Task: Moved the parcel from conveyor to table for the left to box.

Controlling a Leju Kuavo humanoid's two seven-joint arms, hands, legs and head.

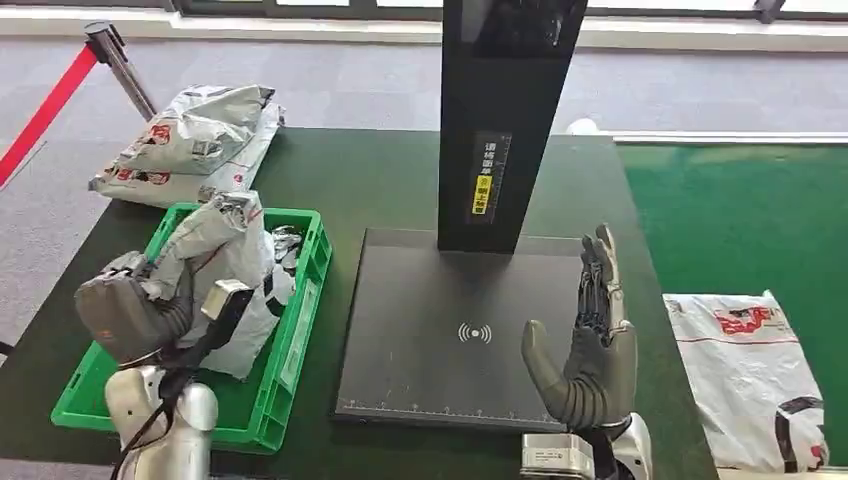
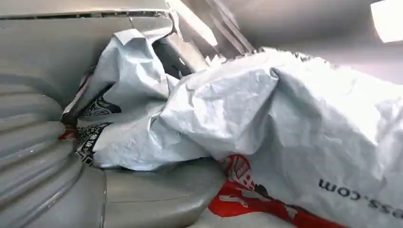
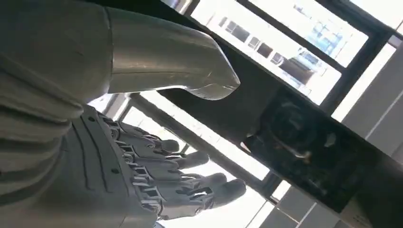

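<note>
Nearest, the left hand (image 1: 130, 315) grips a crumpled grey parcel (image 1: 225, 265) above the green crate (image 1: 285, 385); released off-centre, its slack tail may drape over the rim. Further right, the right hand (image 1: 590, 345) stands spread and empty above the scanner plate (image 1: 430, 330), with another parcel (image 1: 750, 375) on the conveyor (image 1: 740, 220).

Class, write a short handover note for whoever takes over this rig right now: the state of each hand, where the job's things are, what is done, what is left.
Left hand grips a grey parcel over the green box, not yet released.
Right hand is open and upright, holding nothing, over the black scanner plate.
Another parcel lies on the green conveyor; two more parcels sit at the table's far left corner.
Left: let go into the box, then fetch the conveyor parcel.
</note>
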